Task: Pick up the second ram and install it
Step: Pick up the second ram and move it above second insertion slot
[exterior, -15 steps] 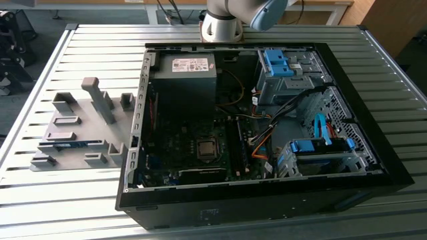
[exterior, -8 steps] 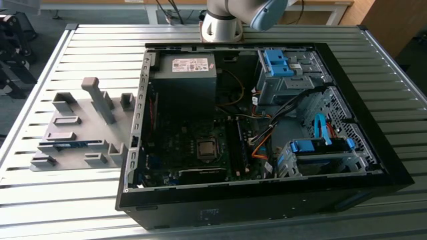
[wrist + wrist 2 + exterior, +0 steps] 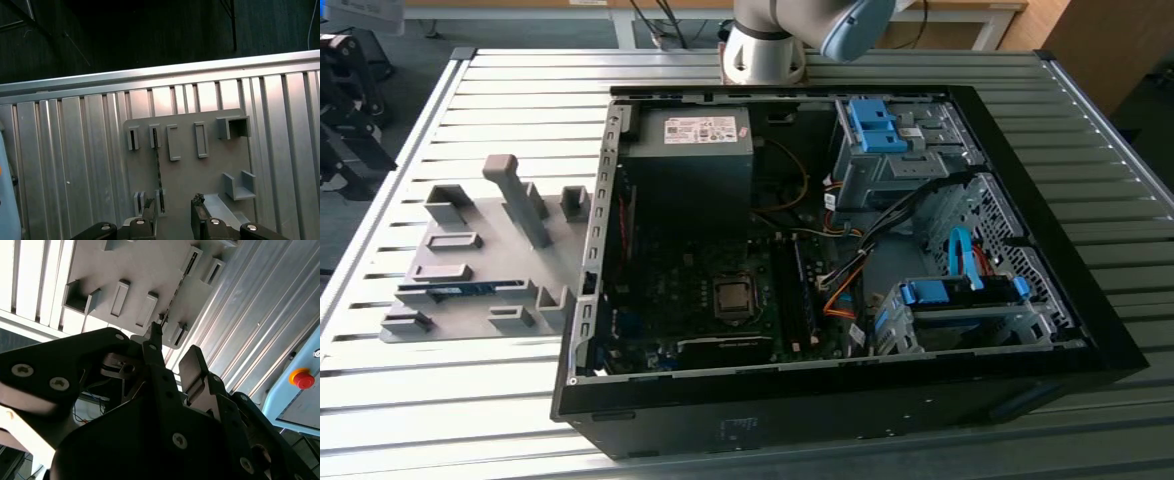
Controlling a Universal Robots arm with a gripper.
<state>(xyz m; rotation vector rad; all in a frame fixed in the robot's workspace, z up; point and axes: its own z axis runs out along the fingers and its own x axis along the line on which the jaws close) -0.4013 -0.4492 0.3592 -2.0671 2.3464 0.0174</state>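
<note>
The end effector [image 3: 172, 209], spread apart, hangs above the ram [image 3: 157, 167], seemingly off-centre; one finger [image 3: 146, 205] could clip its edge descending.

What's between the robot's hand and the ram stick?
Nothing but bare grey holder. In the first wrist view the open hand hangs above it, the ram stick on edge near one finger.

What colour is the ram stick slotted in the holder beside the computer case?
Blue; the ram stick shows it best in the exterior view.
</note>
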